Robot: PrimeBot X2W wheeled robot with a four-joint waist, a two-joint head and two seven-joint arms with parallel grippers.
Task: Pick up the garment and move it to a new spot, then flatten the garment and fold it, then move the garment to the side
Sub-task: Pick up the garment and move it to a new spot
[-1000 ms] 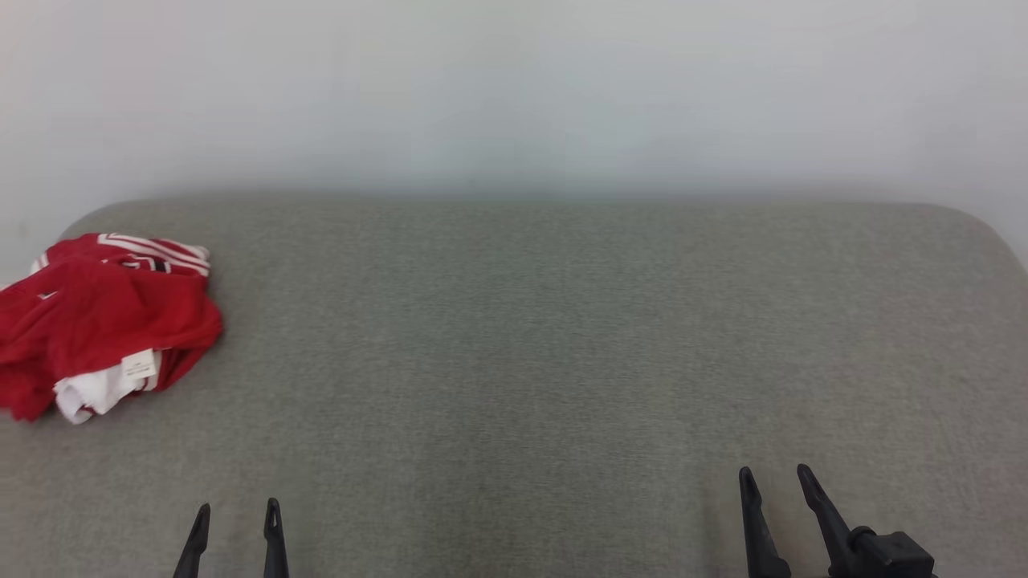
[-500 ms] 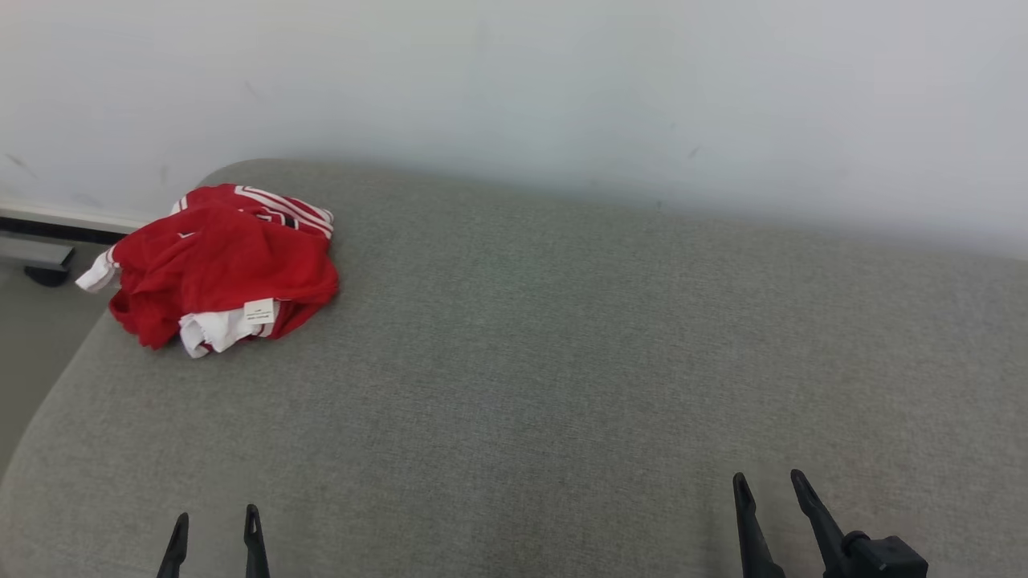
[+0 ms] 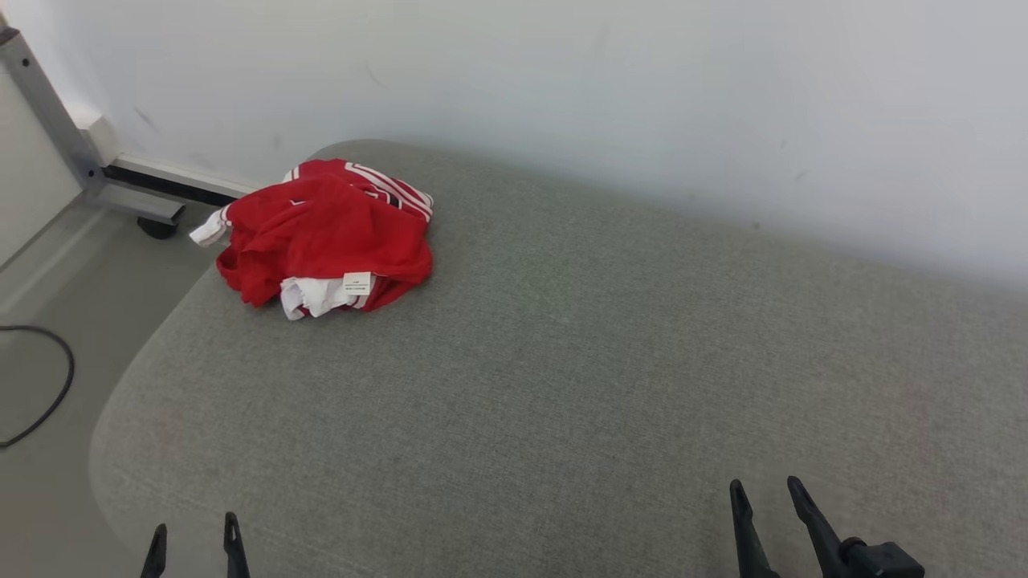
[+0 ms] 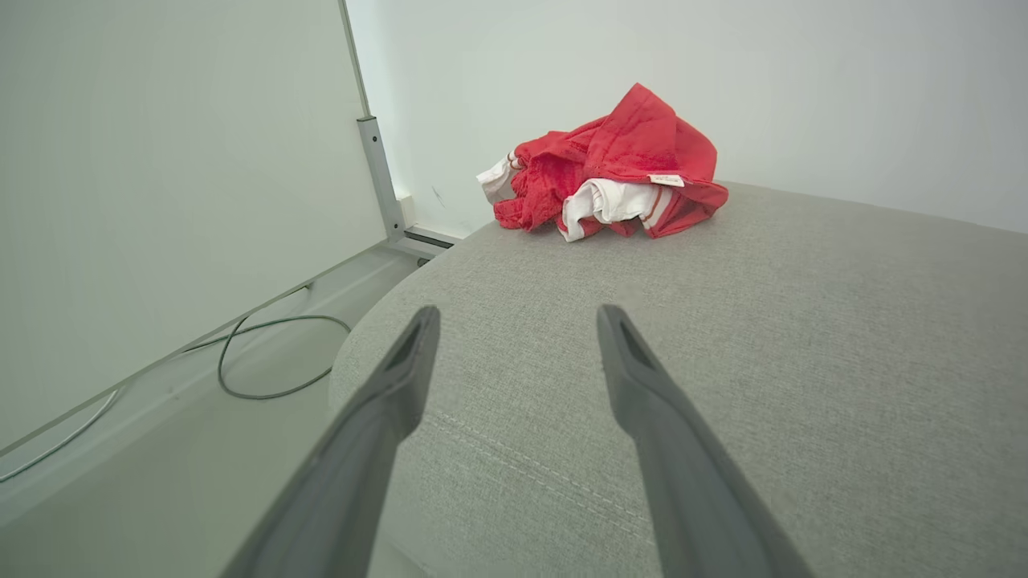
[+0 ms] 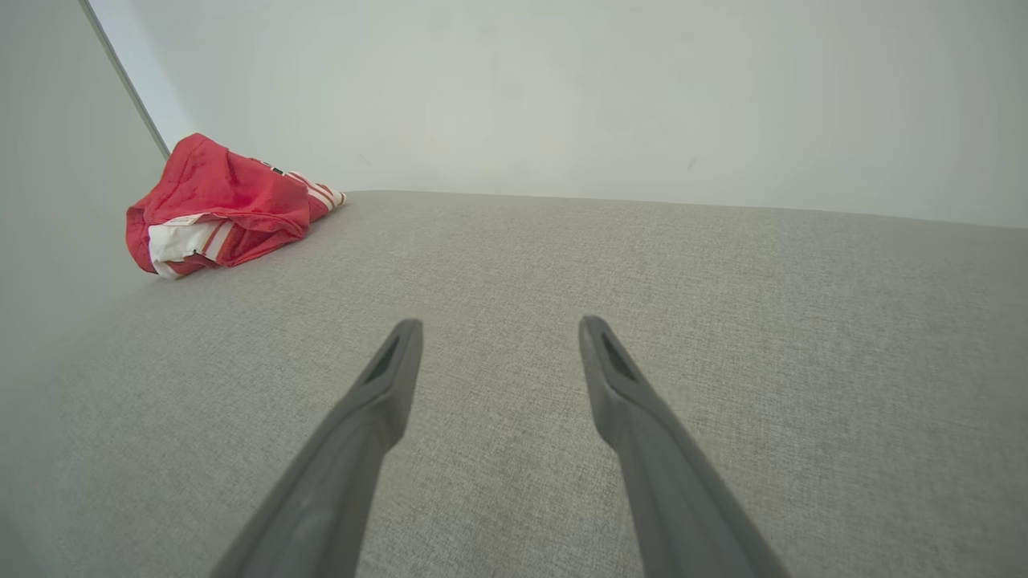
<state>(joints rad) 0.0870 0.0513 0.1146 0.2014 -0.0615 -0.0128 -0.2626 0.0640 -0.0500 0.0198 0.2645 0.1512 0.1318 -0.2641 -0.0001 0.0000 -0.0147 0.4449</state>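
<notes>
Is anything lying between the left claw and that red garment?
Nothing: in the left wrist view, bare grey cushion runs from the left gripper to the garment.

You have the garment (image 3: 321, 241) lying on the far left corner of the table (image 3: 562, 385), close to the wall (image 3: 562, 80) behind it. Your left hand (image 3: 195, 526) sits at the table's near left edge, well apart from the garment. Your right hand (image 3: 764, 486) is over the near right part, farther off. Left of the table, down on the floor (image 3: 120, 265), a cable (image 3: 60, 393) curls, and a metal post (image 3: 48, 112) stands beyond it by the wall.
</notes>
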